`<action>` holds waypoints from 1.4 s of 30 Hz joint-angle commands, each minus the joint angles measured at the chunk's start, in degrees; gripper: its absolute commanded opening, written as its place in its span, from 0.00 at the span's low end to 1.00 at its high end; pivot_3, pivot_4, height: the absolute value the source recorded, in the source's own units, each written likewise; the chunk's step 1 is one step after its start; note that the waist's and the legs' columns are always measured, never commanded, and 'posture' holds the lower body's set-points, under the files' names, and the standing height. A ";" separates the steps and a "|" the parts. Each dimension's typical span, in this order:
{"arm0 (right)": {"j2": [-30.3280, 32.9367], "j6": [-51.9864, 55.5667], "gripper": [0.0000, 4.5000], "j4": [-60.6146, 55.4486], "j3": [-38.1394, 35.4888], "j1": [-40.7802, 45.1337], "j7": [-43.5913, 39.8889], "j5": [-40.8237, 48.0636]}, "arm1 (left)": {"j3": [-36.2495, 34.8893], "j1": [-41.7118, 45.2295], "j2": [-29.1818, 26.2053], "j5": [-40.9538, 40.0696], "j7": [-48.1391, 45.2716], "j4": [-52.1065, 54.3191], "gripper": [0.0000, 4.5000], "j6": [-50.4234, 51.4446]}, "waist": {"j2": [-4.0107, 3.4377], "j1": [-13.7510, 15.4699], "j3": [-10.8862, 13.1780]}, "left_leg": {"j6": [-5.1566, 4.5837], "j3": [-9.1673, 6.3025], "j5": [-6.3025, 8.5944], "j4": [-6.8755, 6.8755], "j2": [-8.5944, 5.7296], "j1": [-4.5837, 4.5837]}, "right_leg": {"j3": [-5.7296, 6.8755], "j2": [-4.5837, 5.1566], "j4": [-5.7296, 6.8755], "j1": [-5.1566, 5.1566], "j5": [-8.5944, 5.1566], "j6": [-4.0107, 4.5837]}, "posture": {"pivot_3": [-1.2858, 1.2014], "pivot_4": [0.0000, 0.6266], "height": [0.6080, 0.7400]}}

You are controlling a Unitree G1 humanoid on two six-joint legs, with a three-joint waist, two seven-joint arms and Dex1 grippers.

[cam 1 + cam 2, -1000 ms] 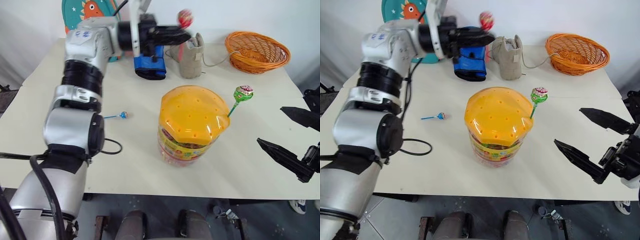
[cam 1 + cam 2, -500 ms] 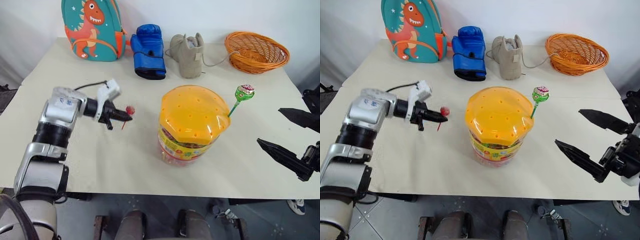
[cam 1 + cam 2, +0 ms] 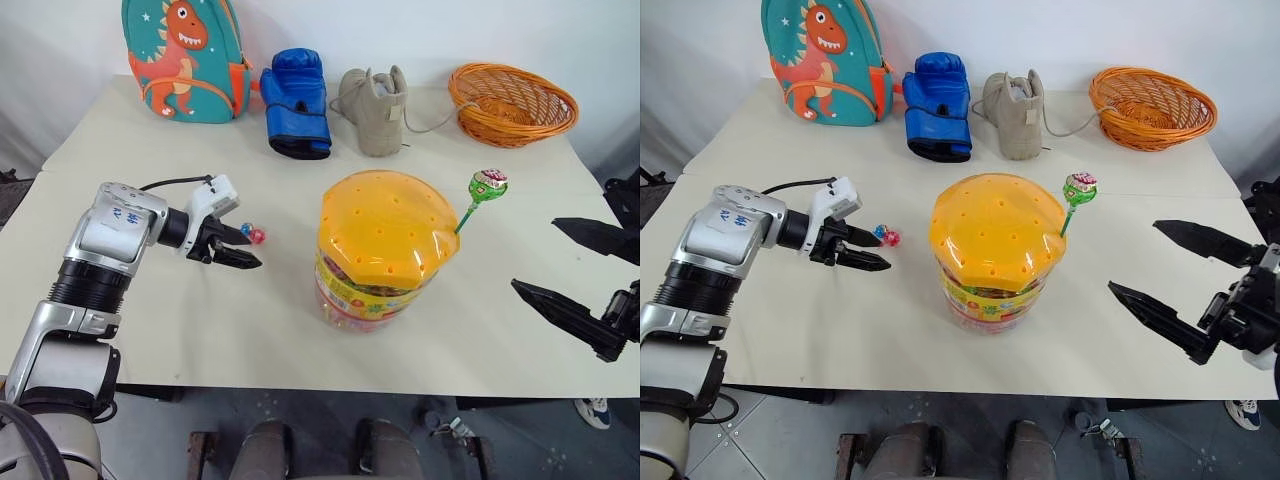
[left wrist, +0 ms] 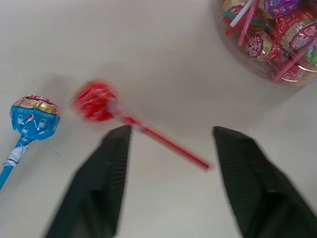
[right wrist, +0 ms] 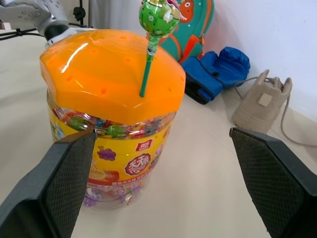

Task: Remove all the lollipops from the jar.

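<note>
The jar (image 3: pixel 385 250) is a clear tub with a domed orange lid, standing mid-table. A green-headed lollipop (image 3: pixel 488 185) is stuck by its stick in the lid's right side. Left of the jar, my left gripper (image 3: pixel 250 247) is open just above the table. A red lollipop (image 4: pixel 95 101) lies loose just ahead of its fingers. A blue lollipop (image 4: pixel 34 111) lies beside the red one. More wrapped lollipops (image 4: pixel 270 42) show through the jar wall. My right gripper (image 3: pixel 536 254) hovers open to the right of the jar, holding nothing.
Along the table's back edge stand a dinosaur backpack (image 3: pixel 185 55), a blue boxing glove (image 3: pixel 297 100), a beige shoe (image 3: pixel 375 110) and a woven orange basket (image 3: pixel 513 103). The table's front edge (image 3: pixel 330 385) runs close below the jar.
My left arm came down from high at the back to the table left of the jar with the red lollipop. Its gripper has opened and the lollipop now lies beside the blue one. The right gripper is still.
</note>
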State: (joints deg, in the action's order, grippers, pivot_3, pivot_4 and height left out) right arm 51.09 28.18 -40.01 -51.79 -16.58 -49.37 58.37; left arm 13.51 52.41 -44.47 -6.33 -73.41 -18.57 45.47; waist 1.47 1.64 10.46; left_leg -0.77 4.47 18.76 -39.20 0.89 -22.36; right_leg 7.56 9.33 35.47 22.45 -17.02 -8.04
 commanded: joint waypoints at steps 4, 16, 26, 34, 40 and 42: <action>5.18 8.13 1.00 1.62 -7.24 -1.15 2.77 4.09 | -8.86 3.84 -2.83 -6.17 -3.31 -0.05 0.99 -7.29 | 0.00 0.01 0.00 | 0.00 -0.02 0.00 0.00 0.01 0.00 | 0.02 0.00 0.00 -0.01 0.00 0.00 | 0.52 0.24 1.00; 9.67 13.68 1.00 0.84 -0.78 9.21 12.61 9.61 | -21.21 5.13 3.83 -20.59 -15.24 -5.70 0.99 -25.69 | -0.01 -0.19 0.00 | 0.00 0.00 0.00 -0.02 0.01 0.02 | 0.02 0.02 0.03 0.00 0.00 0.00 | 0.52 0.24 1.00; 10.05 13.59 1.00 2.57 18.48 26.65 18.93 11.21 | -15.86 0.73 0.30 -34.92 -19.09 -2.81 0.99 -26.40 | -0.01 -0.39 0.01 | 0.00 0.00 0.00 -0.03 0.01 0.01 | 0.00 0.02 0.04 0.02 0.00 0.00 | 0.52 0.24 1.00; 9.19 14.95 0.87 5.60 24.44 32.14 18.53 10.86 | -10.90 -0.31 -4.48 -37.12 -19.09 -3.27 1.00 -30.19 | -0.01 -0.21 0.01 | -0.01 -0.02 0.00 -0.03 -0.01 -0.02 | 0.03 0.05 0.02 0.01 0.00 0.00 | 0.52 0.24 1.00; 8.18 15.14 0.42 6.59 24.52 35.43 20.28 11.76 | -10.80 -1.73 -7.75 -38.22 -19.09 -3.65 1.00 -31.12 | -0.02 -0.35 0.01 | 0.00 0.00 0.00 -0.02 0.01 -0.02 | 0.02 0.04 0.02 0.04 0.00 0.00 | 0.52 0.24 1.00; 7.98 15.27 0.27 6.83 24.28 36.43 21.02 12.31 | -10.76 -2.15 -8.31 -38.62 -19.09 -3.50 1.00 -31.25 | -0.02 -0.35 0.01 | 0.00 0.00 0.00 -0.02 0.01 -0.02 | 0.02 0.04 0.03 0.04 0.00 0.01 | 0.52 0.24 1.00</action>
State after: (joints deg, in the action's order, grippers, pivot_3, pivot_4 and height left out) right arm 59.32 43.88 -33.31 -25.80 18.63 -29.54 69.53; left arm 3.38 50.59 -51.37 -43.22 -86.08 -23.13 14.98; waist 1.45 1.29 10.47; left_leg -0.77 4.48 18.76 -39.22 0.90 -22.38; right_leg 7.58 9.37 35.50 22.50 -17.02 -8.04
